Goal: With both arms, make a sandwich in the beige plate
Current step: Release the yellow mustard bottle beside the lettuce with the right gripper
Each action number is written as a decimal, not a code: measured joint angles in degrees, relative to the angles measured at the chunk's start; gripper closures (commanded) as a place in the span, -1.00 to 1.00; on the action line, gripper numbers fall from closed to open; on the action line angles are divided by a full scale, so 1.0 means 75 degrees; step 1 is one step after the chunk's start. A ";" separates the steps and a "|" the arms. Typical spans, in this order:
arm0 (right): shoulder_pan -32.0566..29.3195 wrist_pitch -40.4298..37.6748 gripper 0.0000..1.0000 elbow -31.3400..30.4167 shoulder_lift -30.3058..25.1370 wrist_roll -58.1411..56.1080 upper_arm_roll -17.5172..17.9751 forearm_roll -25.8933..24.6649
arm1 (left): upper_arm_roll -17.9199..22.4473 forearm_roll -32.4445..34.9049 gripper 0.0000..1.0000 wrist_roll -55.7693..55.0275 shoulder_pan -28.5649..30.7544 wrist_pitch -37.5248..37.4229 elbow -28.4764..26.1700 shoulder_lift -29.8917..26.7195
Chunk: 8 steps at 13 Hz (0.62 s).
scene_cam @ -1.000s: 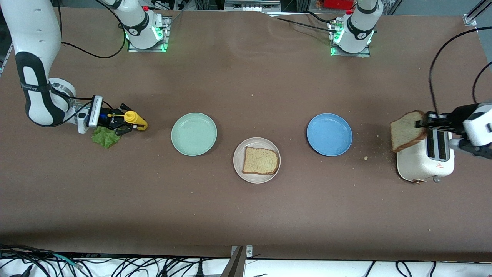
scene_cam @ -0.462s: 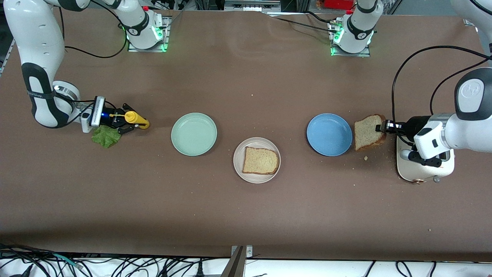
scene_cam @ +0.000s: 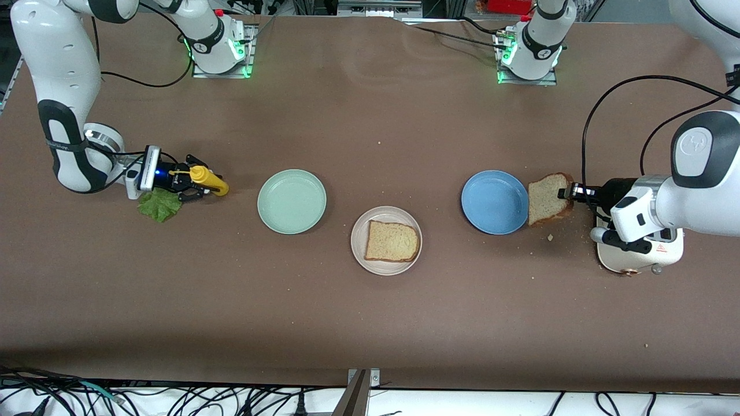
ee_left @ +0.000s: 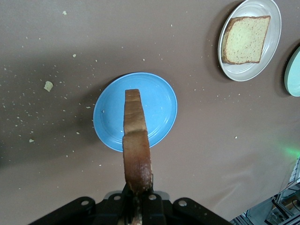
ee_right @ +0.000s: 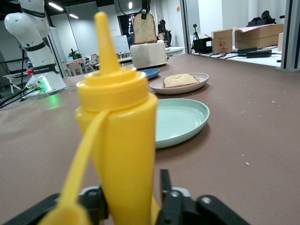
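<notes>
The left claw, clenched on the second bread slice, is carrying it away from over the toaster and is now over the table beside the blue plate, heading toward the beige plate where the first slice is lying. The right claw is staying around the mustard bottle, beside the lettuce, its grip apparently loosening.

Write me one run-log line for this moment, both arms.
left end effector: shut on second bread slice, by blue plate | right end effector: at yellow bottle, beside lettuce | beige plate: holds first slice
</notes>
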 measured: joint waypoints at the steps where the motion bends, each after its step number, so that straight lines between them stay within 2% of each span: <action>1: -0.0029 -0.0004 -0.90 0.0018 0.0000 0.0002 -0.0001 0.0000 | 0.0000 0.0000 1.00 0.0000 0.0000 0.0000 0.0000 0.0000; 5: -0.0087 -0.0007 -0.90 0.0076 0.0000 0.0059 -0.0152 -0.0056 | 0.0000 0.0000 1.00 0.0000 0.0000 0.0000 0.0000 0.0000; 8: -0.0107 -0.0008 -0.97 0.0081 0.0000 0.0247 -0.0560 -0.0626 | 0.0000 -0.0024 1.00 -0.0003 0.0000 0.0000 0.0001 0.0000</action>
